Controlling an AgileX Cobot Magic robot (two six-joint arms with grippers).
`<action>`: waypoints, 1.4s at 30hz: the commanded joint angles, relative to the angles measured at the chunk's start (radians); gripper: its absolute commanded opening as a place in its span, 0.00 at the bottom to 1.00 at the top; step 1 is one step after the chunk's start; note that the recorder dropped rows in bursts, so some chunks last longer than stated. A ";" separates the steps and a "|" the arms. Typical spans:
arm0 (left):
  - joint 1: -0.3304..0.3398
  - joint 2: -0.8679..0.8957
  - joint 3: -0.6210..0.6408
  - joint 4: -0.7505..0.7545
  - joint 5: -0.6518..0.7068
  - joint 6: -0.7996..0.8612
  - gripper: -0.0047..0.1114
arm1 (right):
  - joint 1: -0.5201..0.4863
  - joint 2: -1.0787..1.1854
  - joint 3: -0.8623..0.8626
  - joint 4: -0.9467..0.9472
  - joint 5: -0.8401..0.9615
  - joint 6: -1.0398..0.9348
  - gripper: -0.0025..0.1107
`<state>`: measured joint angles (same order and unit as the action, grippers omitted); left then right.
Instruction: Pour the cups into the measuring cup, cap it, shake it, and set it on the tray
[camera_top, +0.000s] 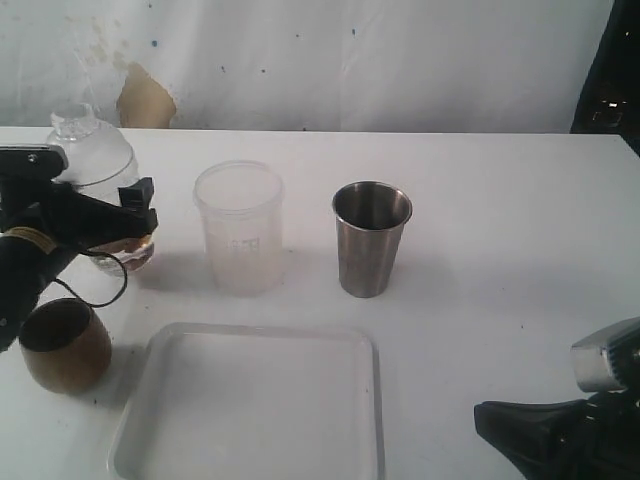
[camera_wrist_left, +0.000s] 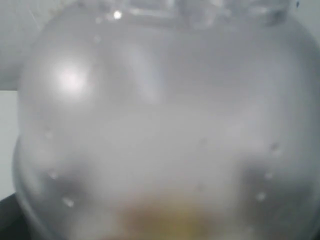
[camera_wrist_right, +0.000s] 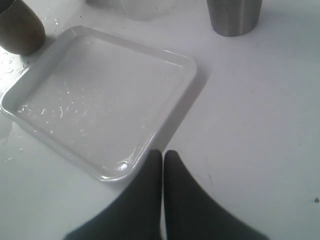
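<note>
Nearest, along the front edge of the desk (camera_top: 500, 250), left of centre: tray (camera_top: 250, 410), lying flat, holding only droplets and a wet sheen (clearest from the right wrist). Just off its left rim, near the front-left corner: brown cup (camera_top: 65, 345), upright, inside too dark to read. Farther back, mid-desk: frosted tumbler (camera_top: 240, 228) and steel tumbler (camera_top: 370, 238), both upright, apart from each other, mouths uncovered. Bare metal down the inside of the steel one; no level to make out in the frosted one. By the left edge, behind the brown cup: measuring cup (camera_top: 120, 250), upright, domed clear cap (camera_top: 90, 150) on it, brownish liquid low inside, droplets on the inner wall.

At the front-right corner: right gripper (camera_wrist_right: 163, 152), fingers pressed together on nothing, tips over bare desk just beside the tray's right rim. At the left edge: left gripper (camera_top: 120, 215), fingers set wide to either side of the measuring cup, one black finger crossing its front. Clamped or merely flanking, cannot tell.

Open desk from the steel tumbler to the right edge and back to the wall (camera_top: 400, 60). Bare strip between the tray and the two tumblers. Tight on the left: brown cup, arm and measuring cup bunched by the edge.
</note>
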<state>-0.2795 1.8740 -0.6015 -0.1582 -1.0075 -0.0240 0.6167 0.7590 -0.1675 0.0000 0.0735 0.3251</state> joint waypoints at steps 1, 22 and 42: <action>-0.002 -0.228 0.061 -0.080 0.155 0.084 0.04 | -0.008 -0.009 0.005 0.000 -0.007 -0.005 0.02; 0.020 -0.699 0.020 -0.211 0.721 0.257 0.04 | -0.008 -0.009 0.005 0.000 0.009 -0.005 0.02; 0.076 -0.702 -0.008 -0.079 0.764 0.024 0.04 | -0.008 -0.013 0.005 0.000 0.017 -0.006 0.02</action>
<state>-0.1916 1.1882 -0.5950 -0.3182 -0.1597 0.0259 0.6167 0.7564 -0.1675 0.0000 0.0974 0.3251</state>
